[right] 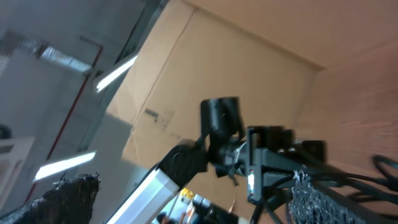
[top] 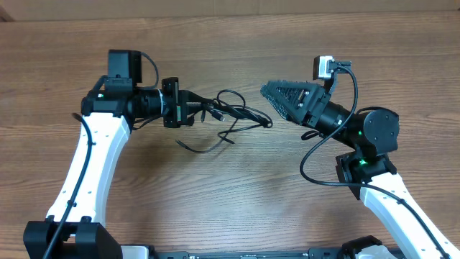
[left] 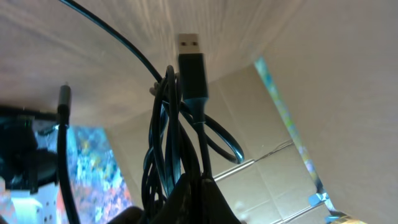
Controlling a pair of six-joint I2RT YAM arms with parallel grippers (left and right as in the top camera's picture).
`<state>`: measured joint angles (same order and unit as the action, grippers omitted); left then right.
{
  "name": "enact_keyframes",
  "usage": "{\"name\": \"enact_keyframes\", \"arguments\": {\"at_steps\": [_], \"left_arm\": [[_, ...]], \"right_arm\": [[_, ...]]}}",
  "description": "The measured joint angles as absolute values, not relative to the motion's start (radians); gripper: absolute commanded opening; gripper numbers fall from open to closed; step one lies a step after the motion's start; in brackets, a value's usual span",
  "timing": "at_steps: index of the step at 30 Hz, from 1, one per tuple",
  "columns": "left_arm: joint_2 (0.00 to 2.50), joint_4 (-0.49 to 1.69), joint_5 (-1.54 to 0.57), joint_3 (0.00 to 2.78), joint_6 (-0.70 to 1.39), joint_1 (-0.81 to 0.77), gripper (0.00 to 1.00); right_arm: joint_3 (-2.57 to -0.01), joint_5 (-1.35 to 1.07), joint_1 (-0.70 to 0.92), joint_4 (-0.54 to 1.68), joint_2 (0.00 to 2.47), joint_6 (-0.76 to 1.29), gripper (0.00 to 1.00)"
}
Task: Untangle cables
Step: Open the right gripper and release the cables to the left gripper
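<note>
Holding: I am clenching my left gripper (top: 180, 106) on the cables (top: 215, 111), pinching the bunch close to one end. My right gripper (top: 272, 101) is standing wide apart, released and gripping nothing.
Lying: the cables are trailing from my left gripper toward the right, across the middle of the table (top: 230, 205). Loops are spreading to the far and near sides, and one loose tail is curling near-left. I cannot tell how much of the bunch is resting on the wood.
Pointing: my right gripper is aiming left, with its tips just beside the right end of the bunch.
Handling: I am judging the cables light, limp and thin. They are likely to slip through a loose pinch and drag their neighbours along when pulled.
Gripping spot: I am favouring a single free loop or the stiff USB plug (left: 191, 59) over the knotted middle.
Surface: the table is showing smooth wood grain, so cords are probably sliding easily on it.
Room: cardboard panels (right: 249, 68) are standing around the table, and strip lights (right: 115, 71) are glowing beyond them.
</note>
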<state>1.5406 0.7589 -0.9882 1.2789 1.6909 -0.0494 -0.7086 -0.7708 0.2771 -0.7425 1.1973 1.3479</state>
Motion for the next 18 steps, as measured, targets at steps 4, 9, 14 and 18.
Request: {"name": "enact_keyframes", "arguments": {"at_steps": [4, 9, 14, 18], "left_arm": [[1.541, 0.698, -0.973, 1.278, 1.608, -0.015, 0.04], [1.541, 0.561, -0.972, 1.278, 1.411, 0.005, 0.04], [1.541, 0.502, -0.98, 1.278, 1.169, 0.005, 0.04], [1.541, 0.46, -1.015, 1.278, 0.948, 0.005, 0.04]], "right_arm": [[-0.709, -0.73, 0.277, -0.675, 1.197, 1.338, 1.0], [-0.712, -0.714, 0.278, -0.441, 1.196, 1.332, 1.0], [-0.712, -0.733, 0.278, -0.334, 1.197, 1.28, 1.0], [-0.713, -0.748, 0.278, -0.208, 1.196, 1.226, 1.0]]}}
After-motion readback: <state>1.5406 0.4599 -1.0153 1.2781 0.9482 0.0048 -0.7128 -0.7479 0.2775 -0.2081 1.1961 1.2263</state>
